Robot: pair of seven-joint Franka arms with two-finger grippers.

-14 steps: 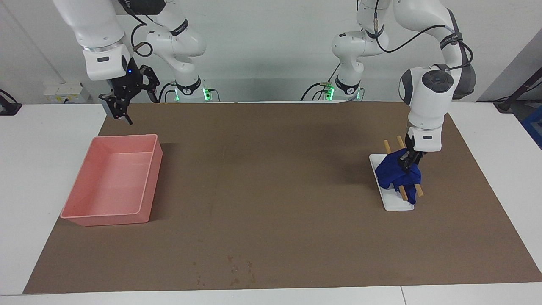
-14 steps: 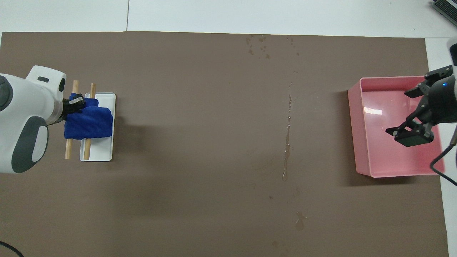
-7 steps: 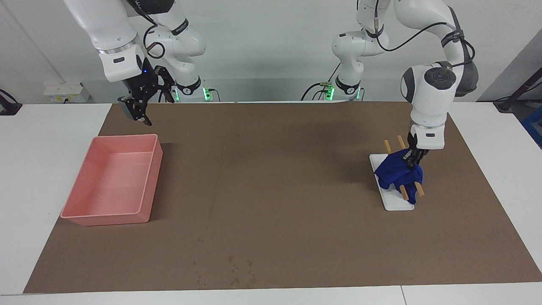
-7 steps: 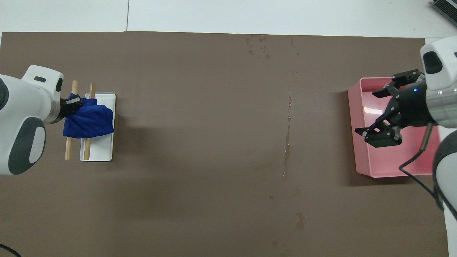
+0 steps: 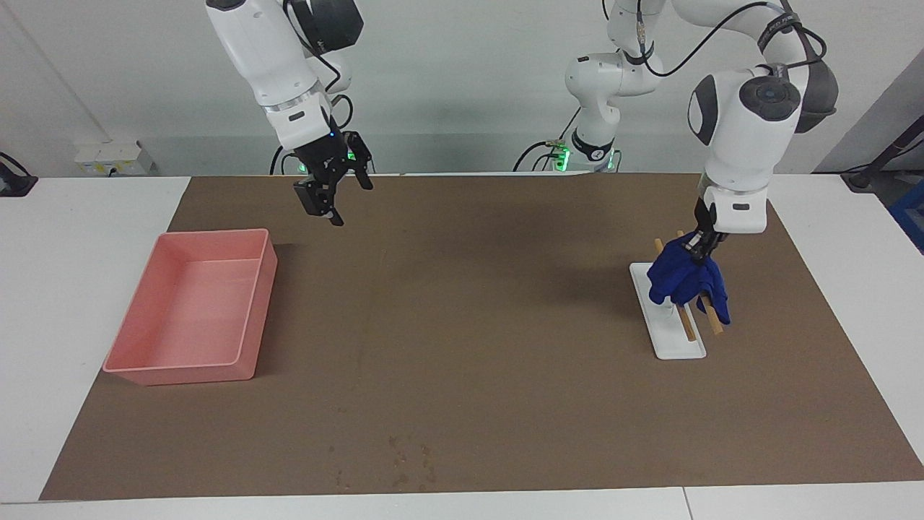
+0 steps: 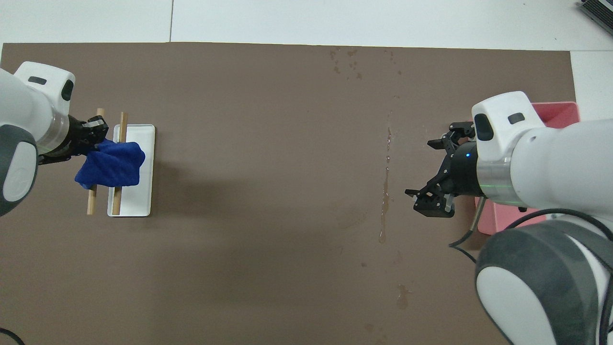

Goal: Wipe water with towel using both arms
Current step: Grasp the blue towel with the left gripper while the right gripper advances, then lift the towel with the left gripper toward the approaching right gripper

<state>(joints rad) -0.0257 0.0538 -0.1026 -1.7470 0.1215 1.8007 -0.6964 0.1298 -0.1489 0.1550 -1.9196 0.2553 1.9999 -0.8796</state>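
**Towel lifts off the stand, second arm swings in**

The left gripper [image 5: 699, 249] is clamped on the towel [image 5: 682, 282], fingertips pinched into its top fold. The blue bundle hangs directly beneath that gripper, its lower folds draped over the two sticks [image 5: 694, 321] of the white stand [image 5: 668, 339]. This looks like the pick-up step: towel taken, wiping not yet begun.

The next move calls for clearing the sticks without snagging, then carrying the cloth toward the right arm's end of the table, where the water [image 6: 385, 191] streaks the mat [image 5: 462, 375].

That streak lies just beside the right gripper [image 6: 438, 179], which hovers over bare mat with fingers spread wide and nothing between them. The tray [image 5: 191, 310] sits off to its outer side.

Against a second ago, the left gripper has closed and risen, pulling the towel up from a slump on the stand, and the right gripper has travelled from over the tray toward the middle.
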